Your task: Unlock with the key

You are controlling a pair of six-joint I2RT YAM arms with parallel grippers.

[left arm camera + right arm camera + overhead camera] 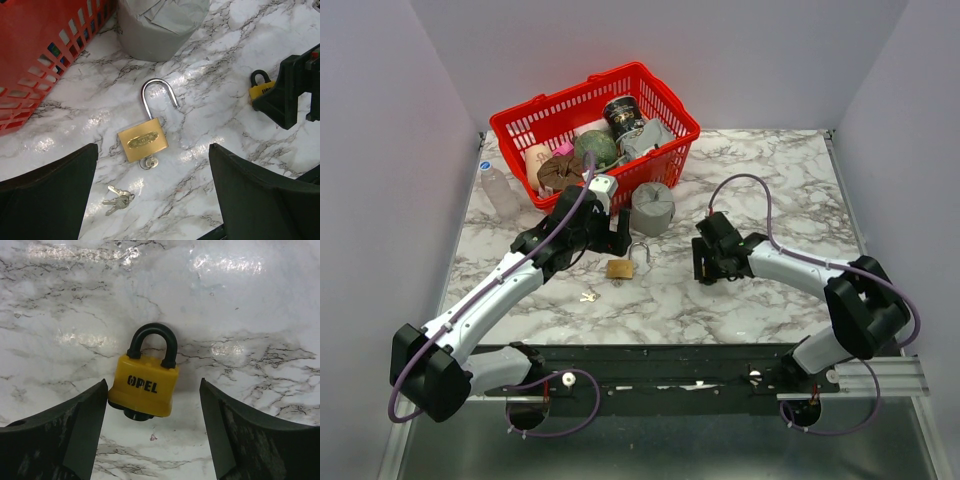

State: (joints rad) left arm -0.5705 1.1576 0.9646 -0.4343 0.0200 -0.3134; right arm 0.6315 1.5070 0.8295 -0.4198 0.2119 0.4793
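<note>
Loose keys (119,201) lay nearest the released left end effector (152,160), the brass padlock (143,140) beyond them between its fingers (50,195), key (148,162) in its base, shackle swung open, while the right end effector (152,390), also released, straddled a yellow padlock (144,387).

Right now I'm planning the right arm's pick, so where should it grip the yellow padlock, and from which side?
Grip the yellow padlock by its body, across the two straight side edges, coming down from above. It lies flat on the table with its shackle pointing away, and the open right gripper straddles it. The thin, rounded shackle would likely slip.
</note>
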